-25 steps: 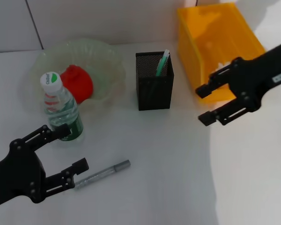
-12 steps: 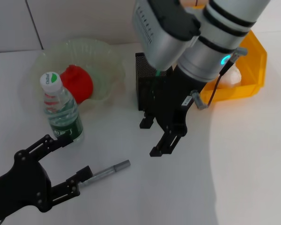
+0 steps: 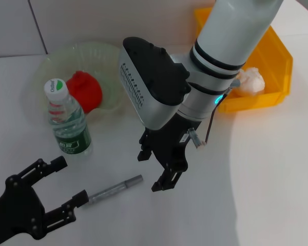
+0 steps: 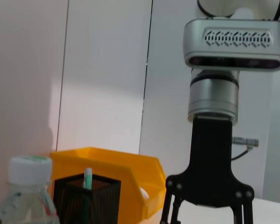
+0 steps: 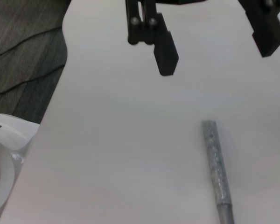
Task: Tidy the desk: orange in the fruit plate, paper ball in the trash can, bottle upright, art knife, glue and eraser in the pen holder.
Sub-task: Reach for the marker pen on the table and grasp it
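The grey art knife [image 3: 113, 190] lies flat on the white table; it also shows in the right wrist view [image 5: 217, 168]. My right gripper [image 3: 154, 169] is open and empty, just above and right of the knife's tip; its fingers [image 5: 163, 46] hang apart above it. My left gripper [image 3: 69, 180] is open and empty at the near left, beside the knife's other end. The bottle [image 3: 66, 120] stands upright. The orange [image 3: 84, 91] sits in the green plate [image 3: 110, 56]. The paper ball [image 3: 249, 81] lies in the yellow bin [image 3: 277, 51]. The pen holder [image 4: 86, 198] holds a green-and-white stick [image 4: 87, 179].
My right arm's body hides the pen holder in the head view. The bottle [image 4: 23, 196] and yellow bin [image 4: 112, 163] show in the left wrist view, with the right gripper [image 4: 207, 212] beyond. The table's edge and dark floor [image 5: 23, 46] lie near.
My right arm has swung from the yellow bin to the table's middle and come down near the knife. My left gripper has drawn back from the bottle toward the near left.
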You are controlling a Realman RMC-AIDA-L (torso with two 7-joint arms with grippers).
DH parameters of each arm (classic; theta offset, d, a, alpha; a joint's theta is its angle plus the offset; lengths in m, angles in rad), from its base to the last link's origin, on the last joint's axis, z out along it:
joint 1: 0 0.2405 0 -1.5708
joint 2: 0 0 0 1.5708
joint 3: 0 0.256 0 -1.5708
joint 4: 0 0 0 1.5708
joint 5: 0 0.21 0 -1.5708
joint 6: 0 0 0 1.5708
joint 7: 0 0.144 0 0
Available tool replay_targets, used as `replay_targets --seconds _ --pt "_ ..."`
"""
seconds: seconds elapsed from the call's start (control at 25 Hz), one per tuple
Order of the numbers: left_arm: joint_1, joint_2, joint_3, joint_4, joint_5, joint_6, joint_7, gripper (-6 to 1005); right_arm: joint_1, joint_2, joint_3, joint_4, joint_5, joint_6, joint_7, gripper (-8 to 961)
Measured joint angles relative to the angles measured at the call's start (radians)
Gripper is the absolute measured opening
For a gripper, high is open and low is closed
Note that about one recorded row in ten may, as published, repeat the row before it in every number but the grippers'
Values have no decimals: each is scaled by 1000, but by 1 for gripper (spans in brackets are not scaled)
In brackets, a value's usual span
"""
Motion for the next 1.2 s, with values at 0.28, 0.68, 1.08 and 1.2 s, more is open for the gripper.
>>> replay_targets --seconds 0.28,0.68,1.08,1.2 --pt "6 0 -3 -6 74 -4 -9 829 -2 2 -27 1 33 41 -14 702" --pt "3 -3 2 -11 88 0 -28 829 -25 2 -239 4 101 230 -43 703" --pt "-1 -2 9 -11 90 2 -42 828 -23 2 -267 60 103 316 -48 703" --pt "-15 -4 13 -11 90 2 -50 828 -19 2 -267 83 112 333 -45 703"
